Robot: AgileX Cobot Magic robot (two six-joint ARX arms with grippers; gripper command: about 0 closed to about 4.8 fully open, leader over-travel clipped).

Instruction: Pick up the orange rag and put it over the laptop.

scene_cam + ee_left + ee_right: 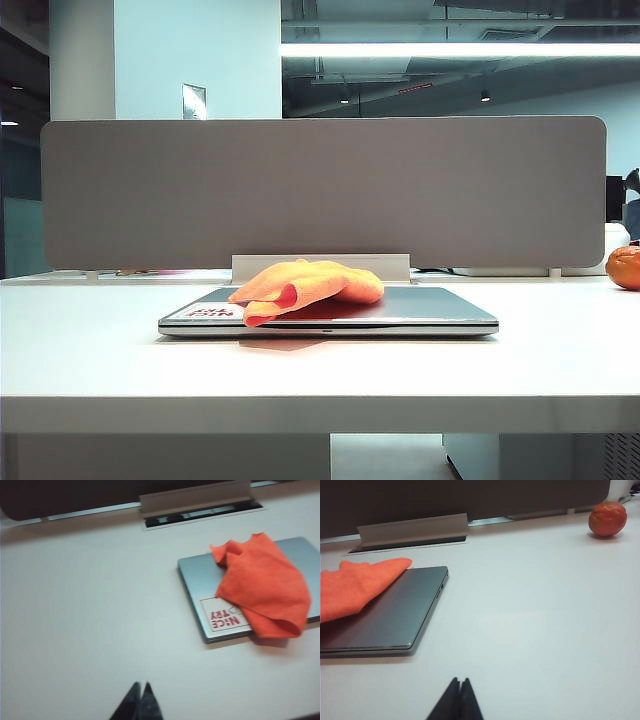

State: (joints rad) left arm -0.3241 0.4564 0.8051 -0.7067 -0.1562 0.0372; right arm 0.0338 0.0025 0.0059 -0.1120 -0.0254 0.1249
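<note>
The laptop (420, 312) lies shut and flat on the white table (300, 370), roughly mid-table, just in front of the grey cable hatch (320, 266) and the grey divider panel (320, 190). The orange rag (308, 286) sits on the lid, bunched and wrinkled, over the left-centre part as the exterior cam shows it. One fold hangs a bit past the laptop's front edge. The lid's right part is bare. The rag half-covers the white sticker (212, 313) w/ red letters at the lid's corner.

My left gripper (139, 702) is clenched shut, fingertips pressed together, gripping nothing. It hangs above bare table, well apart from the laptop (200, 575) and rag (265, 585); the sticker (222, 616) reads "NICE TRY" from that cam.

My right gripper (458, 700) is also pinched shut and empty, tips touching, over bare table near the laptop (395, 610) on its bare side. The rag (355, 585) edge shows on the lid's far part from there.

An orange ball (607, 518) sits near the divider, far right of the table, well apart from the laptop. Neither arm shows in the exterior cam.
</note>
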